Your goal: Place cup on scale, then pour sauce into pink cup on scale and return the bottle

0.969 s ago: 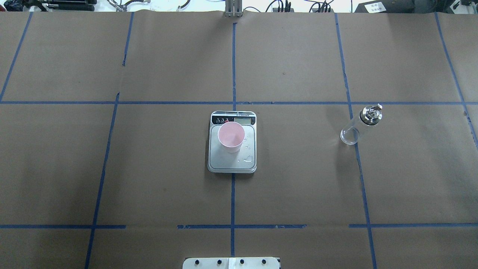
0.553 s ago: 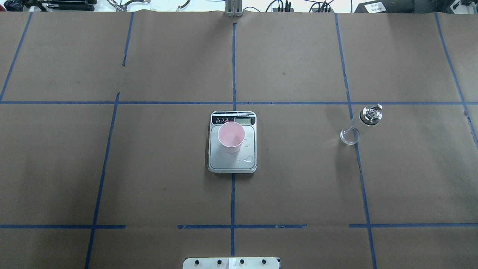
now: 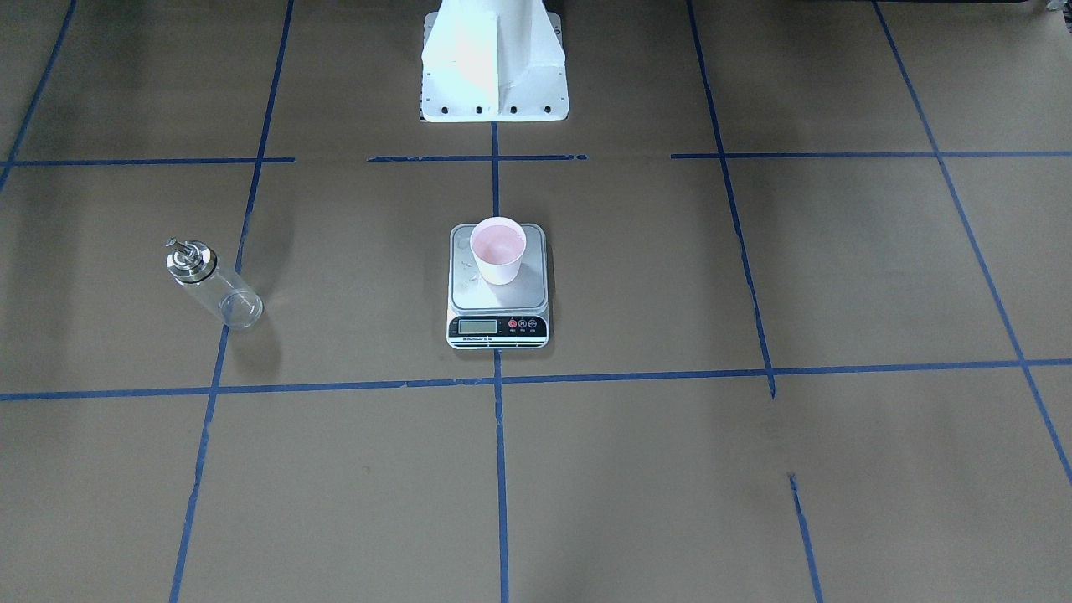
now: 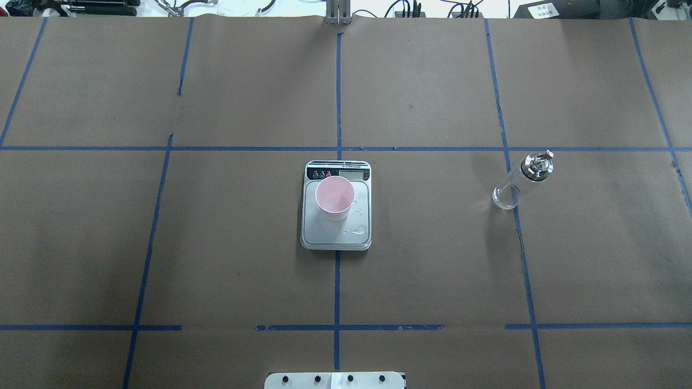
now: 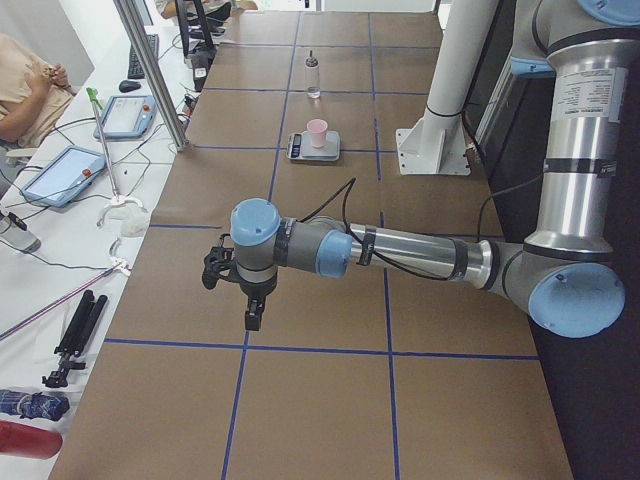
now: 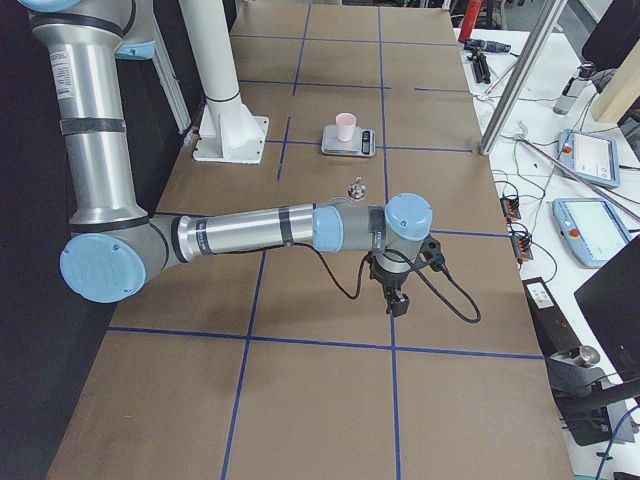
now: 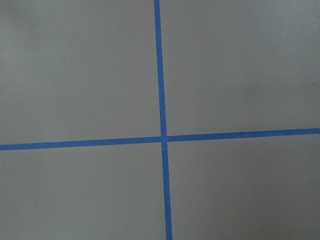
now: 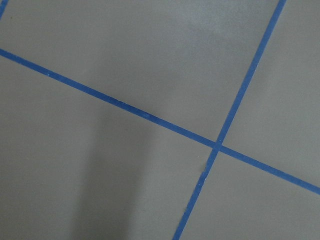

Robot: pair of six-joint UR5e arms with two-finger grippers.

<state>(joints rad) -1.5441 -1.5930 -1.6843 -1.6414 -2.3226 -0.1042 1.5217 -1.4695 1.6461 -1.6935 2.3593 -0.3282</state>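
The pink cup (image 4: 335,197) stands upright on the middle of the scale's steel platform (image 4: 335,235), also seen from the front (image 3: 497,249). The clear bottle (image 4: 519,181) with its silver cap stands upright on the brown paper, well right of the scale; I cannot make out any sauce in it. My left gripper (image 5: 253,318) hangs over the table far from the scale and shows only in the exterior left view. My right gripper (image 6: 397,303) shows only in the exterior right view, nearer than the bottle (image 6: 355,188). I cannot tell whether either is open or shut.
Small water drops (image 4: 358,231) lie on the scale's near right corner. The white robot base (image 3: 494,67) stands on the near side of the scale. Blue tape lines cross the brown paper. A metal post (image 5: 150,70) and tablets (image 5: 60,175) stand on the operators' desk beside the table.
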